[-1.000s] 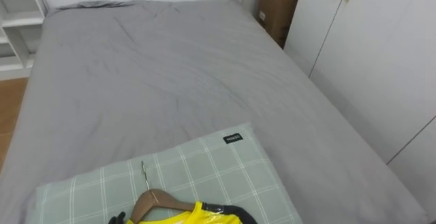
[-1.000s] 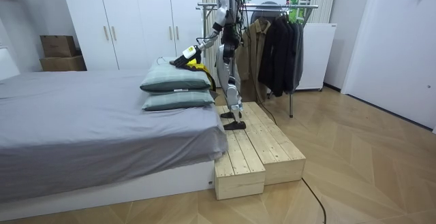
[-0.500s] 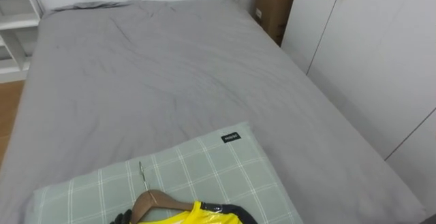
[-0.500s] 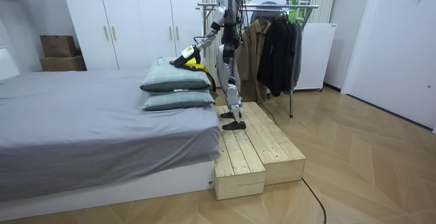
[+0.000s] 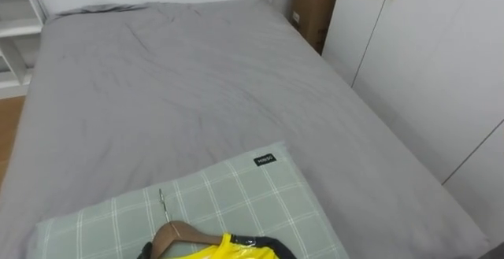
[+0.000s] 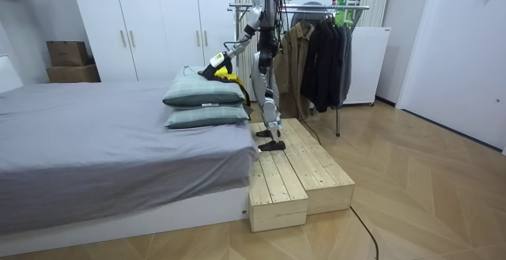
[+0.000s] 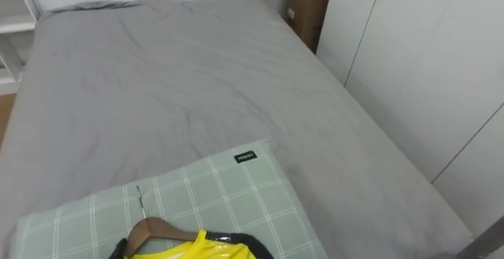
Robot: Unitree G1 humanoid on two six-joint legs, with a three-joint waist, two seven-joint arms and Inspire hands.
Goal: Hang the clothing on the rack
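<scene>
On the checked pillow (image 5: 252,204), hanger (image 5: 177,231) in yellow garment (image 5: 228,249); label (image 5: 266,160) unreadable; grip of robot hand (image 6: 212,69) indiscernible.

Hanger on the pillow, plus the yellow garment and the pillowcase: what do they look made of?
Hanger: warm brown body with a smooth sheen, likely varnished wood. Its hook is thin and grey, likely metal wire. Yellow garment: glossy highlights and black trim, probably a coated synthetic. Pillow: matte green checked woven cloth, possibly cotton.
</scene>
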